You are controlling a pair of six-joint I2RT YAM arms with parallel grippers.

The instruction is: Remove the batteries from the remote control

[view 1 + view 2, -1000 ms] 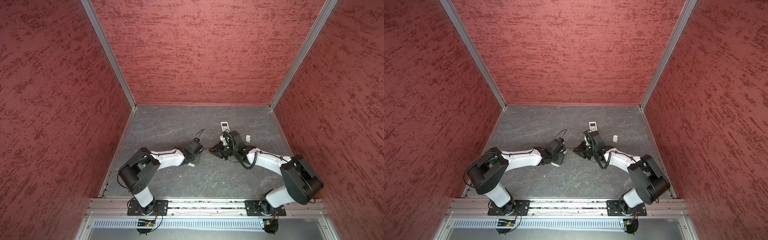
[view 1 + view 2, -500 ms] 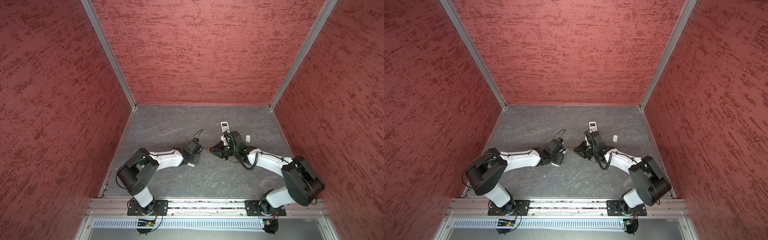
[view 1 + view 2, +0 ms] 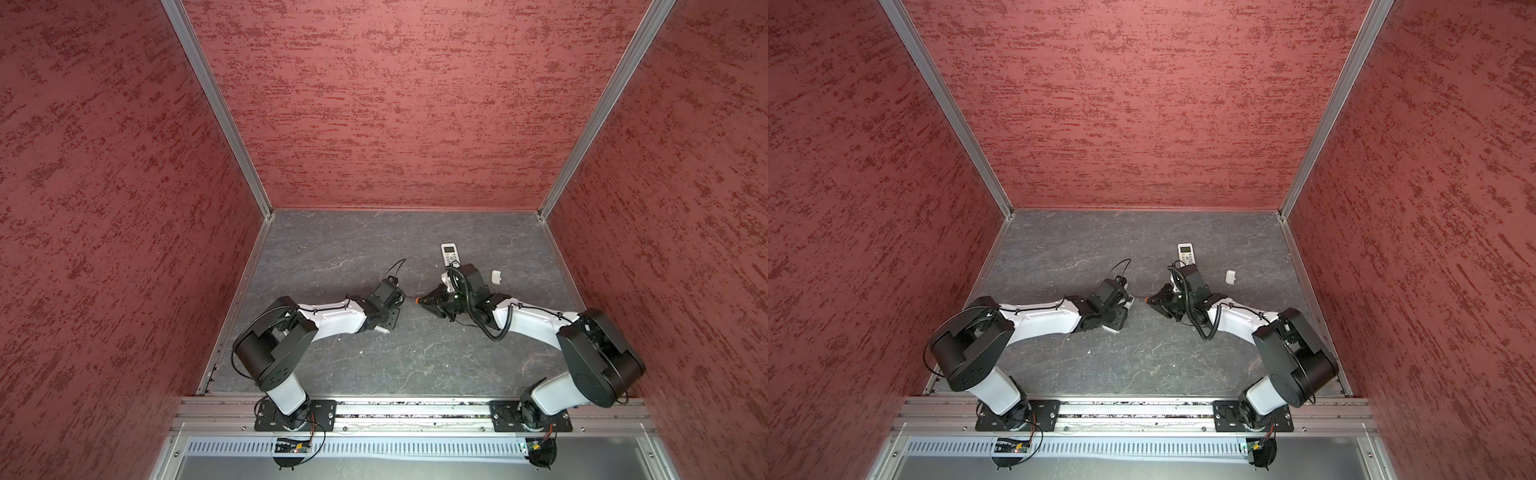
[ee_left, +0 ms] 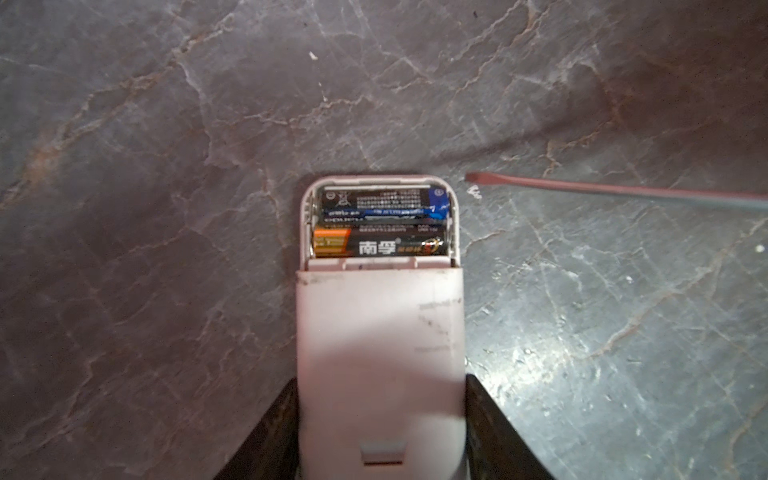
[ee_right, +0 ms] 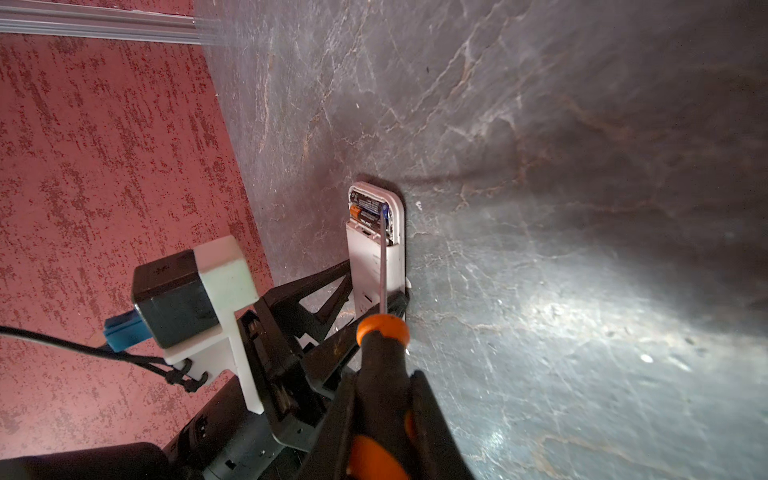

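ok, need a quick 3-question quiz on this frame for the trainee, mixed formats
1. True or false: the battery bay of the remote in the left hand is closed.
2. What does the right hand grip? A: a battery. B: the screwdriver. C: a white cover.
3. In the left wrist view, is the screwdriver tip touching the batteries?
Key: 1 false, the bay is open with two batteries inside. 2 B. 3 no, the tip sits beside the remote, clear of them.
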